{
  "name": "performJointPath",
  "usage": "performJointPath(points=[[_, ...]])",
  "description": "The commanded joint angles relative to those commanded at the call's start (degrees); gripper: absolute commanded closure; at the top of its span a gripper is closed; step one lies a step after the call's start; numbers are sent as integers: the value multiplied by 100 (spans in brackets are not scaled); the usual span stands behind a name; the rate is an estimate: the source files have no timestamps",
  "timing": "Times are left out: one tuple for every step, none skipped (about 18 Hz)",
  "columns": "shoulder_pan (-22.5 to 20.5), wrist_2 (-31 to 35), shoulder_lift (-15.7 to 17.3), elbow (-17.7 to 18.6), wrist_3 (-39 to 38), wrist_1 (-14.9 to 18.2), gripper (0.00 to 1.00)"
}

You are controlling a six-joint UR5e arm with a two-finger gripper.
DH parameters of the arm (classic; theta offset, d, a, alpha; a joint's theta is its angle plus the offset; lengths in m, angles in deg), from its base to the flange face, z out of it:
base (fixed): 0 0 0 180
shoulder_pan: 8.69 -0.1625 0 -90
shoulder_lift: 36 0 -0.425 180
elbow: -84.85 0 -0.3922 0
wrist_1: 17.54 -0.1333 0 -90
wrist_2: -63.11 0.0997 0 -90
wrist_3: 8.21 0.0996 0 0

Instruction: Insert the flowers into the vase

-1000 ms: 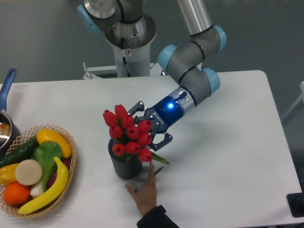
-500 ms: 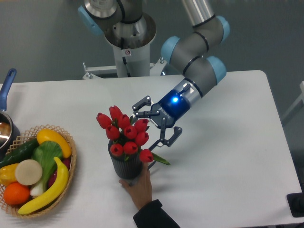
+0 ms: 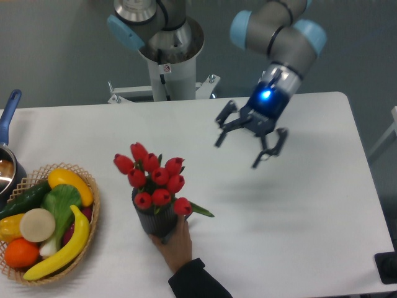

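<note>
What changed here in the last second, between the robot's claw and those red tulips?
The gripper let go of the tulips and swung up and to the right, open and empty. The vase, tulips inside, slid a little left, and a person's hand closed around its base. The fruit basket and blue-handled pot stayed put.

Bare tabletop [image 3: 298, 205] stretches between the tool [image 3: 250, 144], hanging with jaws spread above it, and the flowers [image 3: 152, 180] standing in the vase [image 3: 153, 218]. A person's hand [image 3: 176, 245] grips the vase from the near side, blocking that approach. The basket [image 3: 93, 211] of produce crowds the left.
</note>
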Motion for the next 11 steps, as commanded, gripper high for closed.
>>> performJointPath(points=[[-211,-166,0,-132,0,9,0],[-387,-246,52,-202,9,0,0],[-554,-256,122,-264,17,0,0],[-660,-256,167,-404,-17,9,0],[-714,-256,202,-518,-52,9,0],[-732,-256,211,-589,-44,9,0],[-810,-230,272,-660,-44,17,0],[-976,-195,325,-721,-53,26,0],[-1178,-186,360,-757,-53,18,0],[-1363,-133,439,-766,-53,26,0],[-1469,6,474,-774,-44,35,0]])
